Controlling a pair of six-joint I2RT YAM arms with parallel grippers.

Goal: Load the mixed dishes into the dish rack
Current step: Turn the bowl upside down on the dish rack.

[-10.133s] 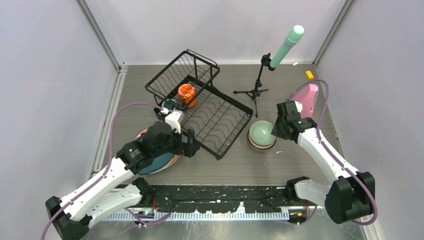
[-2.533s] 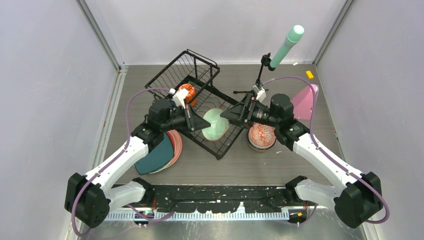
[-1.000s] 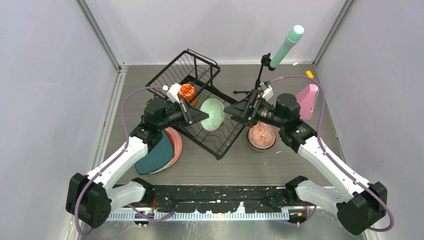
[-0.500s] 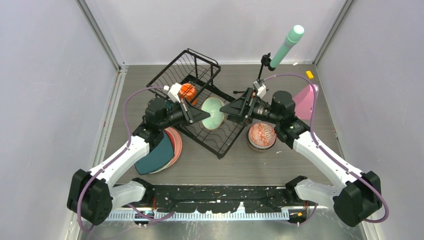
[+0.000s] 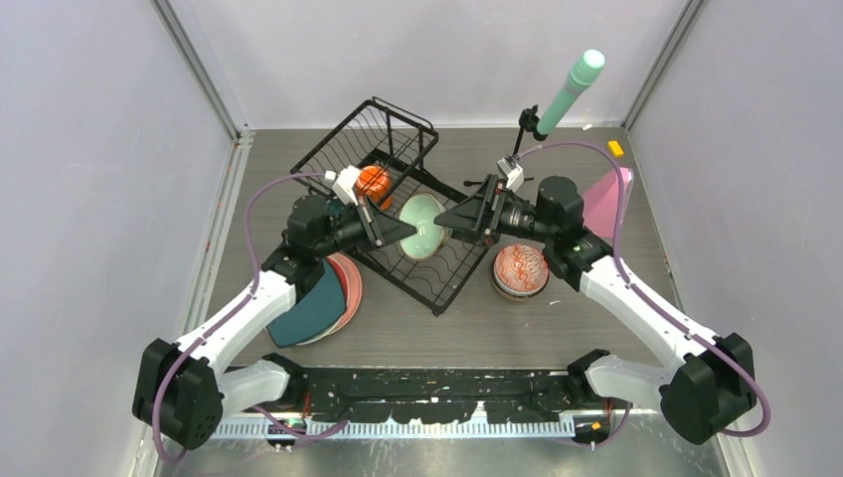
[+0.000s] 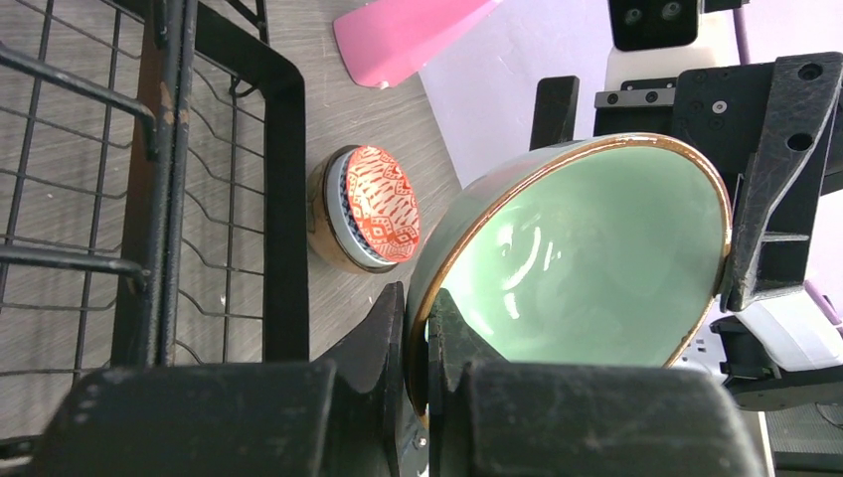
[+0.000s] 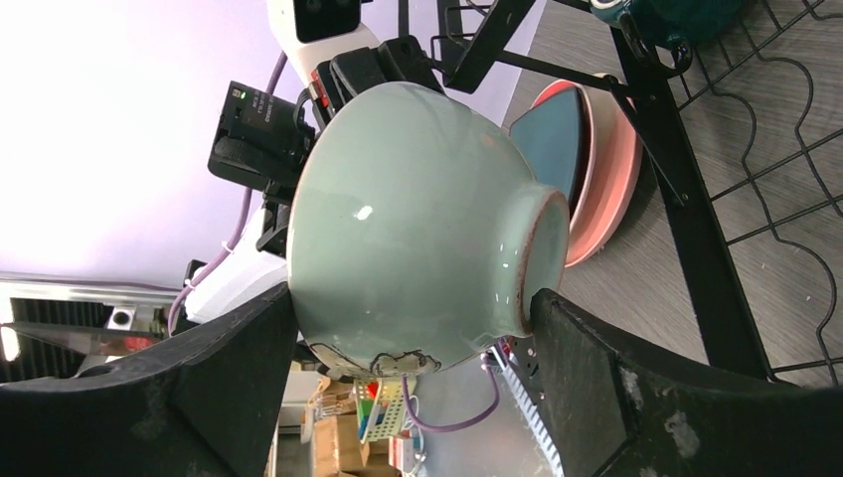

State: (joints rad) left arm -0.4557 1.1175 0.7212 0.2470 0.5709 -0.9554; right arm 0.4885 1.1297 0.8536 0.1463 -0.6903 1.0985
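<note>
Well, rack (image 5: 452, 263) on tabletop (image 5: 557, 328) (lilac walls (image 5: 99, 149))

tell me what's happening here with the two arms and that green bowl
The left gripper is shut on the rim of the mint bowl, holding it on edge above the dish rack. The right gripper straddles the bowl's body from the other side, jaws wide; contact is unclear. An orange mug sits in the rack; the patterned bowl and plates wait on the table.

You can count one dish rack (image 5: 467, 270), one mint bowl (image 5: 422, 226), one bowl stack (image 5: 521, 270), one plate stack (image 5: 316, 306), one orange mug (image 5: 372, 181), one dark mug (image 7: 661, 15), one tripod (image 5: 509, 179) and one pink wedge (image 5: 604, 199).
</note>
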